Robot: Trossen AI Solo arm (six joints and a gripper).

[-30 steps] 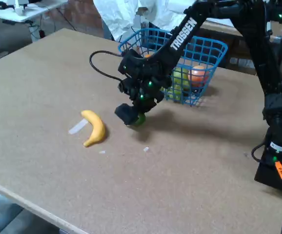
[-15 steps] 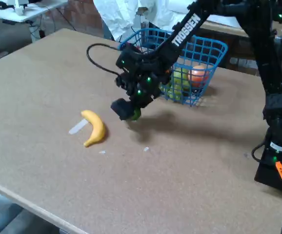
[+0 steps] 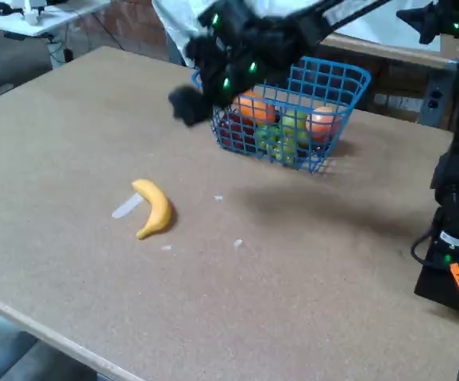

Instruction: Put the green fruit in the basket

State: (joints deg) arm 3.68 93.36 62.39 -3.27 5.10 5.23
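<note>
Presently raised above bench (image 3: 71, 143), blurred: hand (image 3: 187, 105), just left of basket (image 3: 349, 79); grip state indiscernible. Green fruit not discernible at hand. Flat on bench, well apart: banana (image 3: 155, 208).

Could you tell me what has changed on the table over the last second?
The gripper rose from the table near the banana and swung up and back toward the near left corner of the basket. It is blurred, so the green fruit it was lifting cannot be made out now, though the spot it left is bare. The banana and basket have not moved.
</note>
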